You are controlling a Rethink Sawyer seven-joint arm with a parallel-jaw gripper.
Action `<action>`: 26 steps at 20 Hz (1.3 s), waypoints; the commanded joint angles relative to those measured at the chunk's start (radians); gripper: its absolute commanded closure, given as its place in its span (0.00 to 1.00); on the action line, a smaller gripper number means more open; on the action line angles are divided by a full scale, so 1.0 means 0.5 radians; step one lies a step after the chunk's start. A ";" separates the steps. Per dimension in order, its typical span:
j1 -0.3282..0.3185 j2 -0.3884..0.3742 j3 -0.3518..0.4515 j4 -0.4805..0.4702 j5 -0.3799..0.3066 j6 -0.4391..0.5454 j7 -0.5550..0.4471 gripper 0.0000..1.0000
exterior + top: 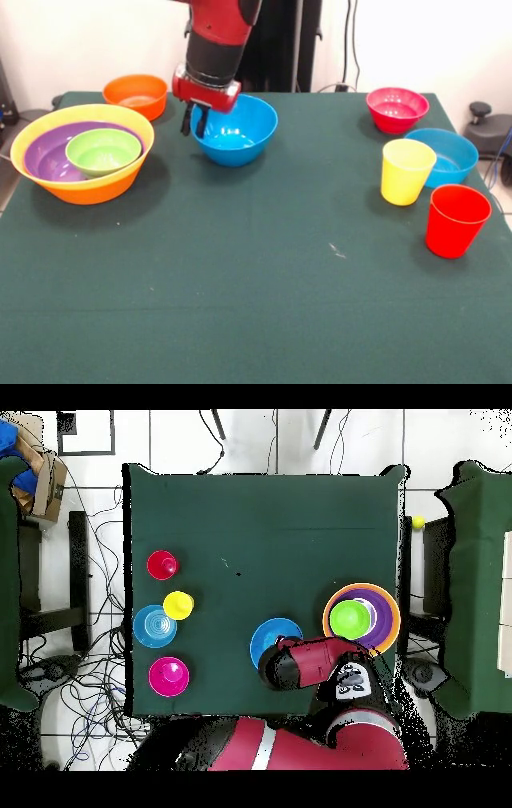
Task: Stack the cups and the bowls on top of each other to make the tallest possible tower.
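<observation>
With gripper [195, 122] straddling left rim of blue bowl [235, 130], jaws slightly apart and apparently not yet clamped: pinch rim firmly, lift level, carry to tower [82, 152], centre over green bowl [103, 151].

A: What sits on the counter [260, 514]?
B: At one side, a red cup [162, 565], a yellow cup [178, 605], a blue bowl [154, 627] and a pink bowl [168, 676].
A: And opposite?
B: A green bowl [349, 619] nested in purple, inside a yellow-orange bowl [391, 624]. The arm [310, 662] overlaps a second blue bowl [268, 636].
</observation>
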 commanded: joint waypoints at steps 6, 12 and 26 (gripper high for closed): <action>-0.141 -0.113 0.156 0.138 -0.287 -0.334 -0.030 1.00; -0.429 -0.432 0.426 0.407 -0.218 -0.180 -0.078 1.00; -1.554 -1.089 1.300 0.966 -0.111 0.354 -0.679 1.00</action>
